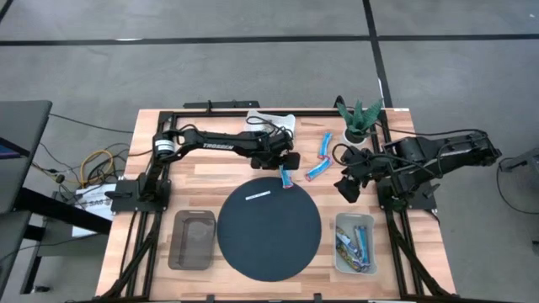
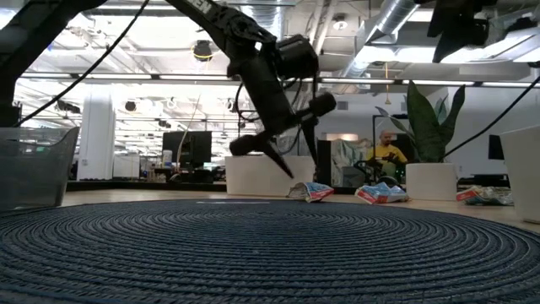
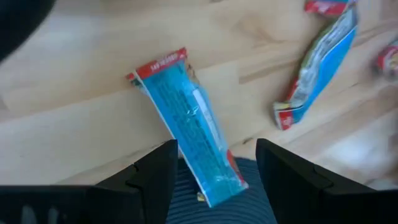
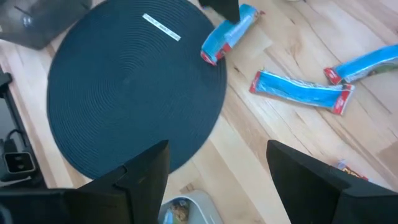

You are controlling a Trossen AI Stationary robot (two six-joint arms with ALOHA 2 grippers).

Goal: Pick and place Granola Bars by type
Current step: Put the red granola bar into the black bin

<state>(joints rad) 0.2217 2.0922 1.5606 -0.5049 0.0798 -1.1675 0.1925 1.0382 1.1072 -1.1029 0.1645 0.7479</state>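
A blue granola bar (image 1: pixel 287 178) (image 3: pixel 189 118) lies flat at the far edge of the dark round mat (image 1: pixel 269 244), with one end on the mat and the other on the wood. My left gripper (image 1: pixel 286 165) (image 3: pixel 214 180) hangs open just above it, one finger on either side, touching nothing. Two more blue bars (image 1: pixel 326 145) (image 1: pixel 317 170) lie on the wood to its right. Several mixed bars (image 1: pixel 358 244) sit in the clear bin (image 1: pixel 337 244) at the near right. My right gripper (image 1: pixel 347 187) (image 4: pixel 217 186) waits open above the wood beside the mat's right edge.
An empty clear bin (image 1: pixel 175 240) stands near-left of the mat. A white strip (image 1: pixel 258 195) marks the mat's far part. A potted plant (image 1: pixel 358 118) and a white bin (image 1: pixel 274 122) stand at the far edge. A person (image 2: pixel 386 152) sits in the room beyond.
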